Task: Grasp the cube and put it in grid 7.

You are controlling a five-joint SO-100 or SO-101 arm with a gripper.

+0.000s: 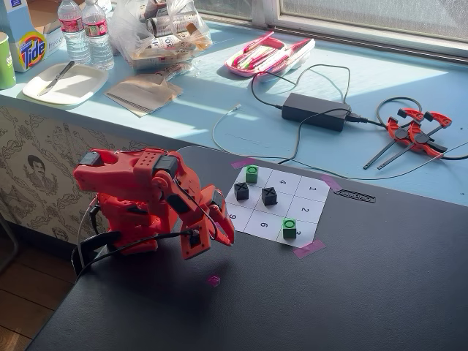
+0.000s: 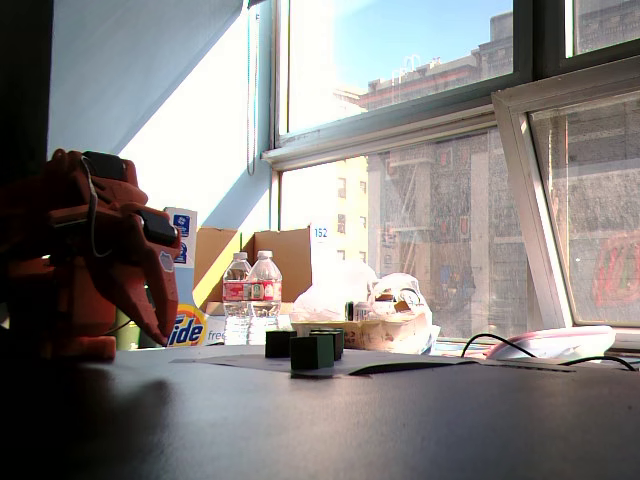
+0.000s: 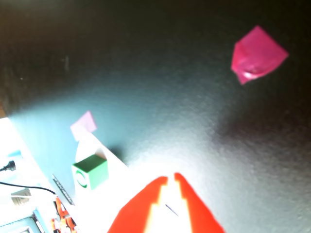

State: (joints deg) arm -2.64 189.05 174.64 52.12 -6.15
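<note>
A white numbered grid sheet (image 1: 311,191) lies on the black table. A green cube (image 1: 251,173) sits in the sheet's far left corner cell. Two black cubes marked X (image 1: 241,191) (image 1: 269,195) stand in the middle row. Another green cube (image 1: 289,227) sits on the cell marked 3; it also shows in the wrist view (image 3: 92,171). My red gripper (image 1: 227,238) hangs folded near the arm's base, left of the sheet, pointing down at the table. Its fingers (image 3: 187,206) are together and hold nothing. The cubes show dark in a fixed view (image 2: 312,352).
A small pink tape scrap (image 1: 213,280) (image 3: 257,54) lies on the table in front of the gripper. Pink tape (image 1: 308,248) holds the sheet's corners. On the blue sill behind are a power brick with cables (image 1: 316,111), red clamps (image 1: 417,130), bottles (image 1: 86,33) and a plate (image 1: 64,82).
</note>
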